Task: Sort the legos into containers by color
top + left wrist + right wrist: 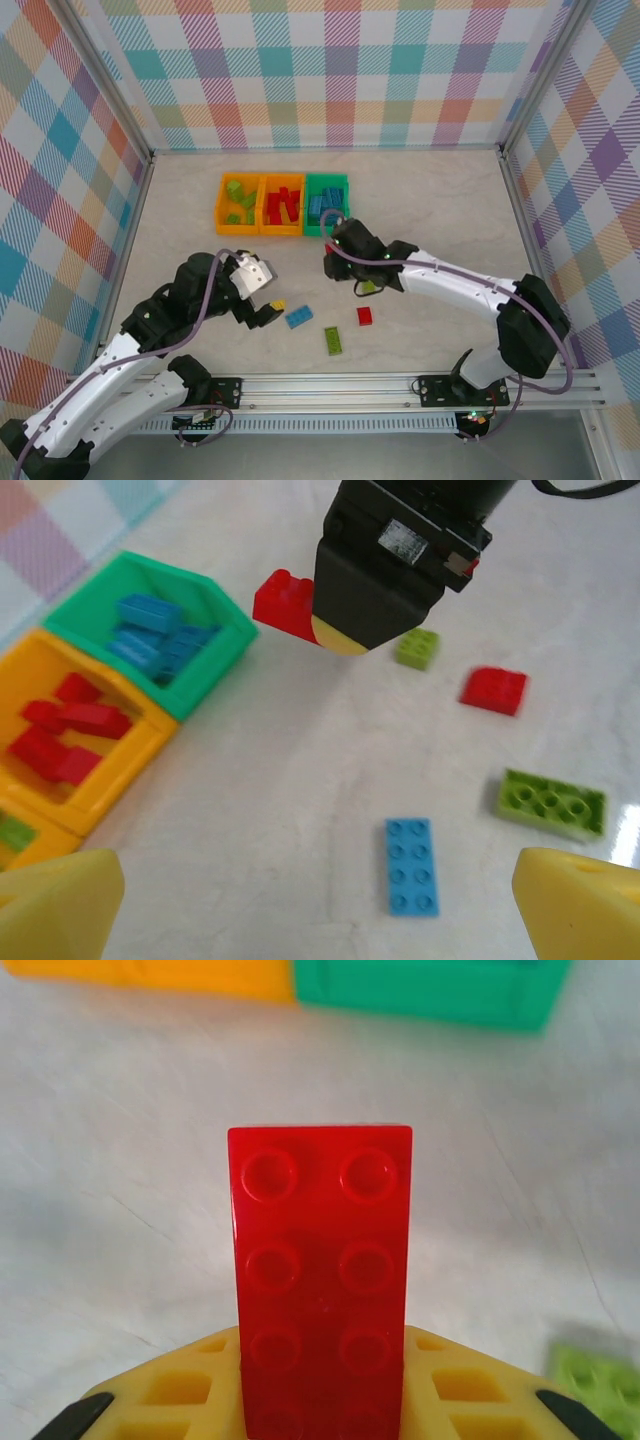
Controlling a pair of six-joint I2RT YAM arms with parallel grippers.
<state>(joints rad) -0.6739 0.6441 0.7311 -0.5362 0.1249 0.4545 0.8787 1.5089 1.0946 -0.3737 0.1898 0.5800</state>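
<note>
1. The right gripper (342, 638) is pinching a red brick (320, 1280) between its yellow pads. The brick is jutting out lengthwise past the fingertips, with its studs facing the wrist camera.
2. Just ahead of those fingertips the green bin (215, 675) is sitting with blue bricks inside. The gripped brick is hanging close beside the bin's near corner, outside the wall.
3. Joined to the green bin, off to the gripper's left, the middle orange bin (135, 765) is holding red bricks. Past that, the end orange bin (240, 229) is holding lime ones.
4. The left gripper (320, 915) is standing spread wide with nothing between its yellow fingertips (55, 905).
5. A blue brick (411, 866) is lying flat on the table (280, 810) just ahead of the left gripper's gap, a little toward its right finger.
6. Ahead of that right finger a long lime brick (551, 802) is lying flat. Further out, a red square brick (494, 690) and a small lime brick (417, 648) are lying close behind the right gripper, apart from each other.
</note>
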